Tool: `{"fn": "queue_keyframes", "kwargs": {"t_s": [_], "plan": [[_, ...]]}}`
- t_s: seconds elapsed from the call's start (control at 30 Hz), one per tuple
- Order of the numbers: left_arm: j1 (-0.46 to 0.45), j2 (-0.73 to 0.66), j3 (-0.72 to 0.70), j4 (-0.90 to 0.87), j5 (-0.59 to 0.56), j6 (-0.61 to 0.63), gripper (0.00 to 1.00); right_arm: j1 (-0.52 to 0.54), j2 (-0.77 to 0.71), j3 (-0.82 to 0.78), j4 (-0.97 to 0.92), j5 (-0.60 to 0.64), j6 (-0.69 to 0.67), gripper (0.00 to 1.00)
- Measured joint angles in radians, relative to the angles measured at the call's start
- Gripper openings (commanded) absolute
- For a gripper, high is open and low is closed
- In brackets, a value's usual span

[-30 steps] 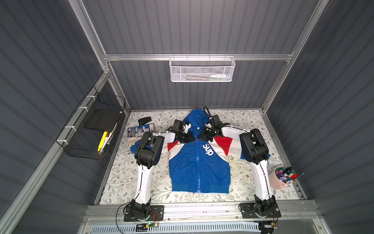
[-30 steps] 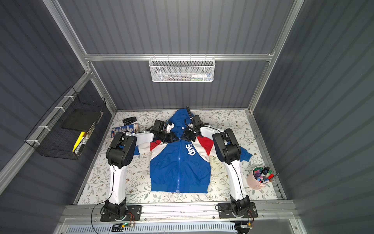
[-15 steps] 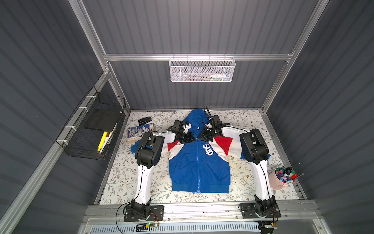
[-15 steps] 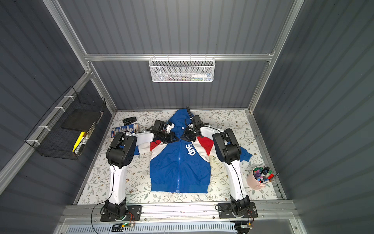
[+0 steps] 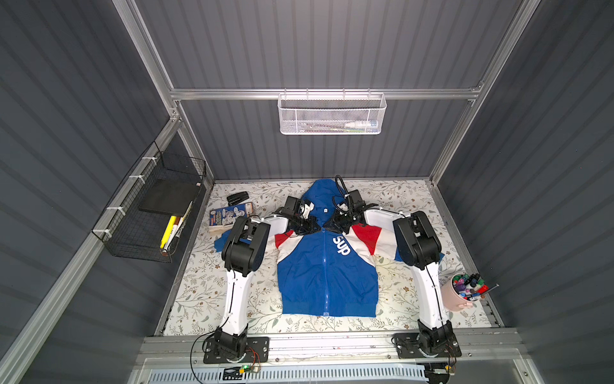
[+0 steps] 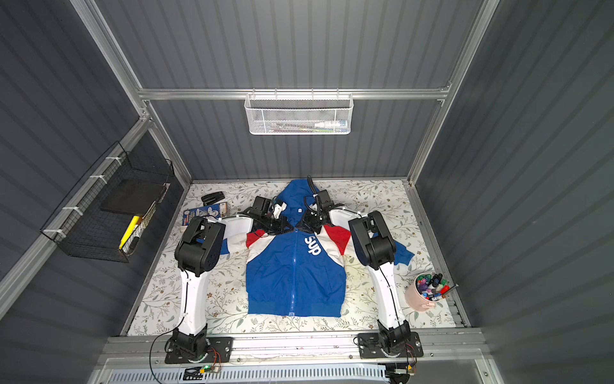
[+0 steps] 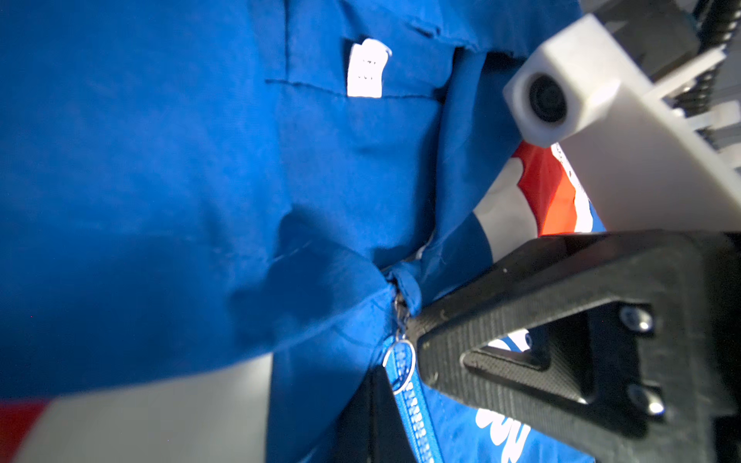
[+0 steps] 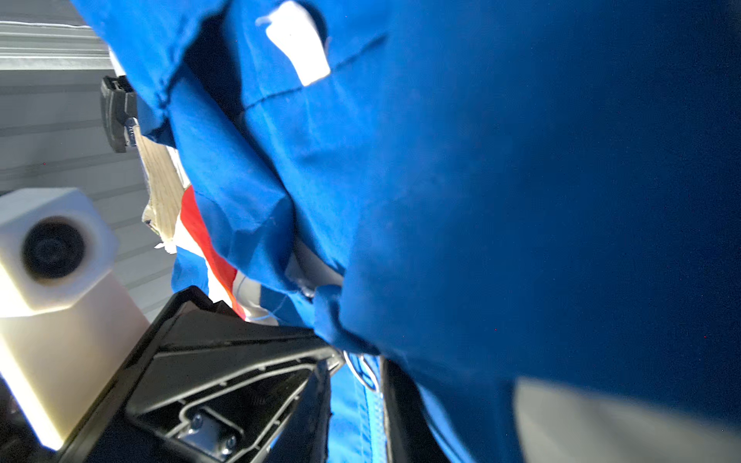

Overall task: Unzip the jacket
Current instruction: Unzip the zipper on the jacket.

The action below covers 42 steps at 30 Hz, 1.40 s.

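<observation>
white lettering (image 5: 342, 245) "sup" on the jacket (image 5: 327, 282) chest; hood tag (image 7: 367, 68) unreadable.

Our left arm (image 5: 244, 249) and right arm (image 5: 417, 239) both bend high at the elbow and reach inward. Our left gripper (image 5: 307, 225) and right gripper (image 5: 339, 222) meet tip near tip. The left one is pinched closed; the right one we cannot tell.

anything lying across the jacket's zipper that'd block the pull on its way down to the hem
Nothing visible. In both top views the zipper runs bare from collar to hem of the jacket. The left gripper and right gripper crowd only its top end, at the collar.
</observation>
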Motion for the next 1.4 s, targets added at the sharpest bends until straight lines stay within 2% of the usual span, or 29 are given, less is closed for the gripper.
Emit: {"fn": "queue_keyframes", "kwargs": {"t_s": [0.43, 0.87, 1.4], "plan": [[-0.001, 0.0, -0.014, 0.03, 0.003, 0.0, 0.0, -0.003, 0.0, -0.045, 0.14, -0.061, 0.069, 0.23], [-0.001, 0.0, -0.019, 0.041, 0.006, 0.001, 0.0, -0.003, 0.0, -0.034, 0.059, -0.02, 0.039, 0.2], [-0.001, 0.0, -0.021, 0.045, 0.007, 0.0, 0.0, -0.004, 0.0, -0.04, 0.11, -0.031, 0.072, 0.15]]}}
